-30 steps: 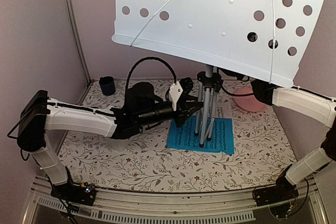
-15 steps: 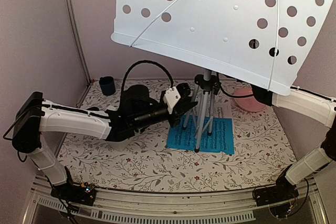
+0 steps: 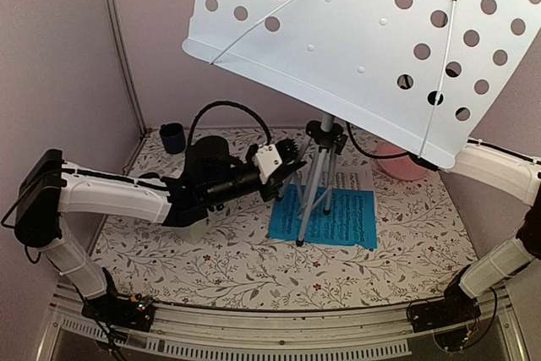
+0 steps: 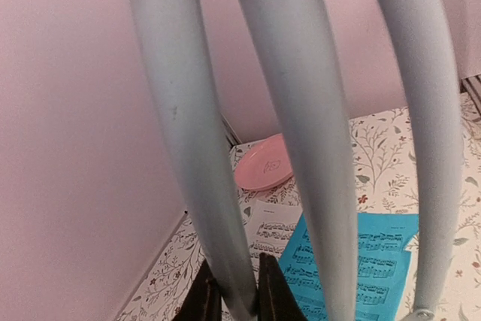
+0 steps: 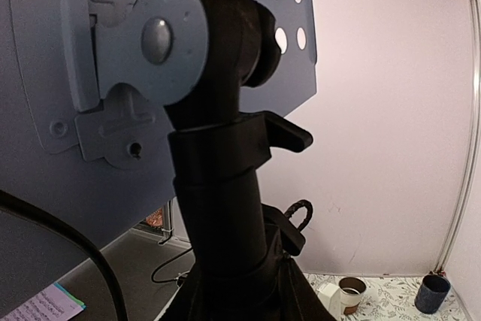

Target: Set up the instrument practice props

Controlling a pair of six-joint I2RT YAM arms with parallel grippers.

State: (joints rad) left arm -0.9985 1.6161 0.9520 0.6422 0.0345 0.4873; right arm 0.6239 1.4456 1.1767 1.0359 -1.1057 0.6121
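Centrally the pale grey-blue perforated music stand [image 3: 355, 31] is tilted; left gripper [image 4: 239, 300] jaws are clamped on one silver tripod leg [image 4: 199, 148]; for right gripper [image 5: 239, 295] I cannot tell.

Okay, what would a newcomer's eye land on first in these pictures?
The big perforated music stand fills the top of the overhead view, its tripod legs above the blue music sheet mid-table. The left claw grips one leg; the right claw clamps the black post.
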